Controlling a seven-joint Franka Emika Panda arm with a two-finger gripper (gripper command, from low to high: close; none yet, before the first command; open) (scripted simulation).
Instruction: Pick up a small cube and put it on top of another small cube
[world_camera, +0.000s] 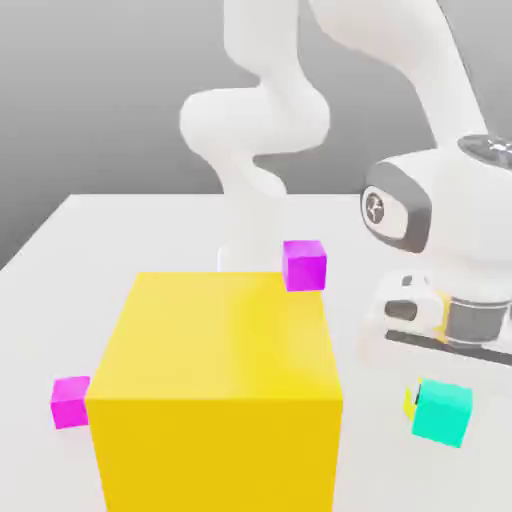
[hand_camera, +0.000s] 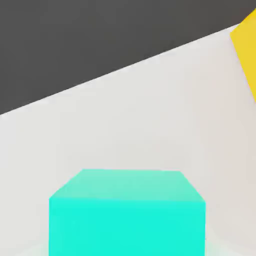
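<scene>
Teal small cube (world_camera: 442, 412) sits at the exterior view's lower right, directly under the robot's hand (world_camera: 440, 375), and in the hand view it fills the near foreground (hand_camera: 127, 212), squarely in front of the camera. That centred framing, together with the hand being drawn together rather than spread, suggests the hand is clamped on the small cube, though the fingers themselves are hidden by the wrist housing in the exterior view. Whether the cube rests on the tabletop (world_camera: 180, 230) or is just clear of it I cannot tell. Peeking out just behind the teal cube, toward the exterior view's left, is a sliver of lime-yellow (world_camera: 408, 402); this is probably the another small cube that should receive it, touching or nearly touching the teal one. If so, the carry looks like a short lift and sideways shift. Further out, the big yellow block (world_camera: 220, 390) dominates the foreground, and its edge shows in the hand view too (hand_camera: 246, 47). One magenta cube (world_camera: 304, 265) lies on top of its far corner, a second magenta cube (world_camera: 70, 401) beside its left face, both well apart from the work.
</scene>
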